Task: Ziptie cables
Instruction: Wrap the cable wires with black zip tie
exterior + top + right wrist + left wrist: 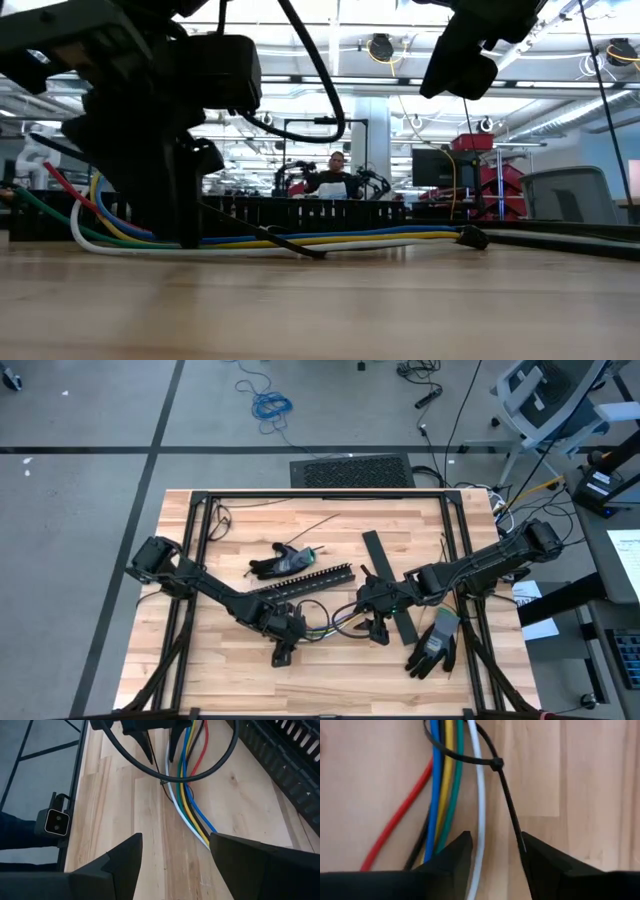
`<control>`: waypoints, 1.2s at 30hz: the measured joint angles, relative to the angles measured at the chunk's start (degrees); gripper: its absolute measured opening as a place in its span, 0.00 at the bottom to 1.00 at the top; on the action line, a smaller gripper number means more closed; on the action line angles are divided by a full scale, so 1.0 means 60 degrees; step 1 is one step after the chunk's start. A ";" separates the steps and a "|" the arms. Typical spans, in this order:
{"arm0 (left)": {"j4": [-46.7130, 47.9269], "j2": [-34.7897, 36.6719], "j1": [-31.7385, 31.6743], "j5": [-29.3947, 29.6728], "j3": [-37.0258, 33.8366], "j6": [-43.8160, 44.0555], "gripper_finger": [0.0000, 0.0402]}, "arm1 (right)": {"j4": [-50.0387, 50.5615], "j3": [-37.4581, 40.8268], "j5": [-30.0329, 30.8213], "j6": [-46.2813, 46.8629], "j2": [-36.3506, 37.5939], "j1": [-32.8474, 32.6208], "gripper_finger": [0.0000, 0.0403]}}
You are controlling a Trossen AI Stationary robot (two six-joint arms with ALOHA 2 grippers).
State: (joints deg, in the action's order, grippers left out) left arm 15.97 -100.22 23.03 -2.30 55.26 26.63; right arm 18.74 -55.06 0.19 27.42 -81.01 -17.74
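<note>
**Zip tie looped on the cables, both grippers spread**

Your cables (322, 630) lie on the wooden table (240, 690) in front of the black slotted duct (305, 581), running between the two grippers. In the left wrist view you see red, black, blue, yellow, green and white strands side by side, with a black zip tie (492, 762) looped loosely around most of them; its tail (512, 815) runs down to the inner edge of one finger.

Your left gripper (492, 857) sits low over the bundle with its jaws apart; the white wire passes between them, and the tie's tail touches one fingertip without being pinched.

Your right gripper (175, 852) hangs above the other end of the bundle, jaws spread wide and holding nothing.

A black glove (272, 564) lies behind the duct, and a grey-and-black glove (436, 643) lies near the right edge.
</note>
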 joint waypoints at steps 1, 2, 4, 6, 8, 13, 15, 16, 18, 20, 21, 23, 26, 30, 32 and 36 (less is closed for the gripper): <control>0.0010 0.0000 0.0000 0.0078 0.0028 0.0011 0.34 | -0.0001 -0.0001 0.0003 0.0000 0.0000 0.0000 0.55; 0.0014 0.0014 -0.0001 0.0114 0.0073 0.0010 0.30 | -0.0004 -0.0001 0.0003 -0.0004 0.0000 0.0000 0.55; 0.0003 0.0058 -0.0004 0.0145 0.0197 0.0006 0.20 | 0.0000 0.0000 0.0017 -0.0021 0.0000 0.0000 0.55; -0.0032 0.0073 -0.0004 0.0148 0.0297 0.0008 0.10 | -0.0004 0.0003 0.0032 -0.0040 0.0000 0.0000 0.55; 0.0035 0.0073 -0.0004 0.0144 0.0372 0.0008 0.03 | -0.0004 0.0003 0.0037 -0.0041 0.0000 0.0007 0.55; 0.0620 0.0073 -0.0004 0.0243 0.0777 -0.0072 0.01 | -0.0088 0.0001 0.0079 -0.0073 0.0000 0.0007 0.55; 0.1026 0.0073 -0.0051 0.0306 0.1027 -0.0142 0.01 | -0.0212 0.0002 0.0418 -0.0365 0.0000 -0.0006 0.55; 0.1159 0.0073 -0.0070 0.0331 0.1169 -0.0297 0.01 | -0.0422 0.0006 0.0639 -0.0623 0.0000 -0.0038 0.55; 0.1299 0.0091 -0.0095 0.0392 0.1389 -0.0624 0.00 | -0.1519 0.0157 0.1267 -0.0730 0.0000 -0.0062 0.55; 0.1435 0.0091 -0.0113 0.0587 0.1498 -0.0880 0.00 | -0.3154 0.0601 0.1789 -0.0126 0.0000 0.0004 0.53; 0.1500 0.0091 -0.0145 0.0679 0.1505 -0.0991 0.00 | -0.3744 0.0871 0.1931 0.0215 -0.0009 0.0053 0.50; 0.1580 0.0091 -0.0196 0.0826 0.1505 -0.1007 0.00 | -0.4310 0.1429 0.2313 0.1100 -0.0088 0.0091 0.44; 0.1663 0.0091 -0.0279 0.1007 0.1505 -0.1012 0.00 | -0.5084 0.2417 0.2891 0.2595 -0.0123 -0.0097 0.28; 0.1664 0.0091 -0.0327 0.1058 0.1505 -0.1091 0.00 | -0.7024 0.3731 0.3530 0.4063 -0.0233 -0.0741 0.04; 0.1673 0.0094 -0.0341 0.1058 0.1505 -0.1099 0.00 | -0.7781 0.4049 0.3971 0.4401 -0.0385 -0.0999 0.03; 0.1667 0.0095 -0.0346 0.1192 0.1505 -0.1103 0.00 | -0.8585 0.3726 0.4023 0.4213 -0.0811 -0.1064 0.14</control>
State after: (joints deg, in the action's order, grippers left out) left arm 25.97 -99.66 20.95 4.86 64.29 20.01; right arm -32.77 -32.71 24.33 52.70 -85.88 -24.12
